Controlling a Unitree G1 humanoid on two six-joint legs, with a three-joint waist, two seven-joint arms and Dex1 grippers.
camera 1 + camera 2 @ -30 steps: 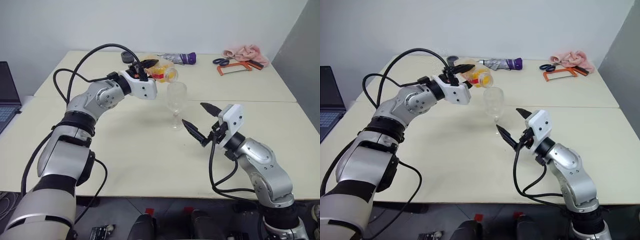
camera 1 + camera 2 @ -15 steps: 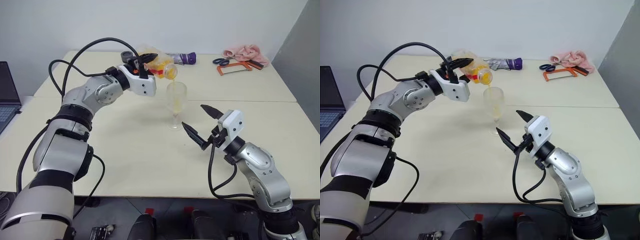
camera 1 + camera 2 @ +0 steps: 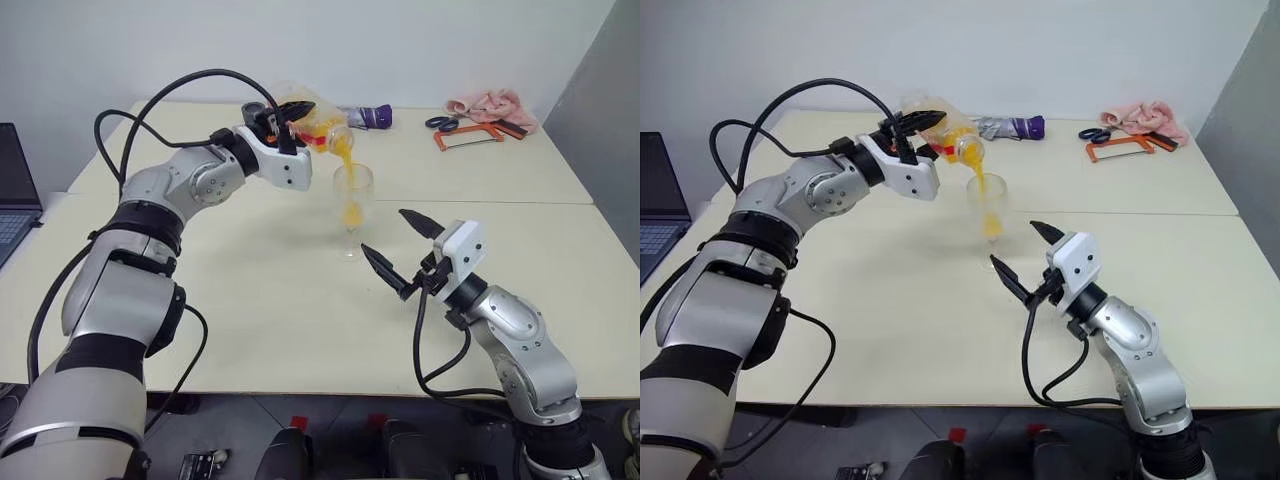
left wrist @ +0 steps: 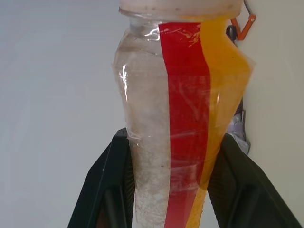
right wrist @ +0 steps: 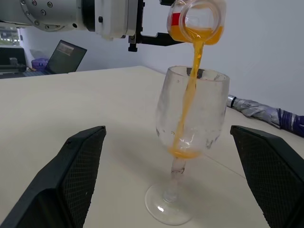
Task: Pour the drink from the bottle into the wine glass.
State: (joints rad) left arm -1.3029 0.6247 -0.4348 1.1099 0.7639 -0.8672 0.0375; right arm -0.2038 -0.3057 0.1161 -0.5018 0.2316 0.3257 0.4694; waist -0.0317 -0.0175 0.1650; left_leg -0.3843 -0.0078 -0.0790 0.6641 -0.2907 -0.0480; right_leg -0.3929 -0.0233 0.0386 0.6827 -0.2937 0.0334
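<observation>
Step in hand: pouring, under way. Left gripper [image 3: 290, 112] clamped on the bottle [image 3: 310, 122], tipped mouth-down above and just behind the wine glass [image 3: 352, 205]; a stream of the drink [image 5: 189, 102] falling from the open mouth into the bowl, pooling shallow at the bottom. About half of the bottle's contents left, judged from the left wrist view.

Right gripper [image 3: 402, 251] spread wide, holding nothing, just in front of the glass well above foot level, 1 finger [image 5: 78, 173] to either side, both apart from the stem.

Next move, as judged: hold the tilt with the mouth kept over the rim, then roll the bottle upright before the bowl overfills. Risk: stream drifting outside the rim.

Surface: 2 pale cream tables [image 3: 250, 300] pushed together. Well beyond both grippers: folded umbrella [image 3: 362, 117], scissors [image 3: 441, 123], orange-framed tool [image 3: 468, 135], pink cloth [image 3: 485, 103]. Laptop [image 3: 14, 190] far left of left gripper. Plain white wall [image 3: 400, 40] behind.
</observation>
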